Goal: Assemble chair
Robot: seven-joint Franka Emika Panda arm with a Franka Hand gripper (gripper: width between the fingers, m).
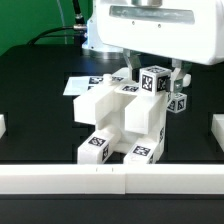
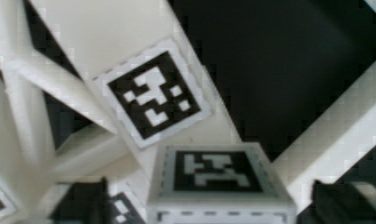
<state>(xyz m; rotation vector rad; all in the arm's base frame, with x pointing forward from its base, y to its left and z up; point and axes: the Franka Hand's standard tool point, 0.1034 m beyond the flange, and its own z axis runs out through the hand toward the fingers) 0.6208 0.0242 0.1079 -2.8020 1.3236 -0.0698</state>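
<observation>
The partly built chair (image 1: pixel 118 118) stands mid-table, made of white blocky parts. Two tagged ends (image 1: pixel 98 146) point toward the front rail. My gripper (image 1: pixel 156 78) hangs over its upper part on the exterior view's right. It is open around an upright white bar with a tag on its face (image 1: pixel 152 84). In the wrist view that bar's tagged end (image 2: pixel 211 168) sits between my dark fingers (image 2: pixel 82 203), with my gripper (image 2: pixel 217 208) open around it. A slanted white bar with a tag (image 2: pixel 155 92) lies beyond it. Another tagged part (image 1: pixel 178 102) shows just beside the upright bar.
The marker board (image 1: pixel 78 86) lies flat behind the chair on the exterior view's left. A low white rail (image 1: pixel 110 180) runs along the front of the black table, with short white rails at both sides (image 1: pixel 216 130).
</observation>
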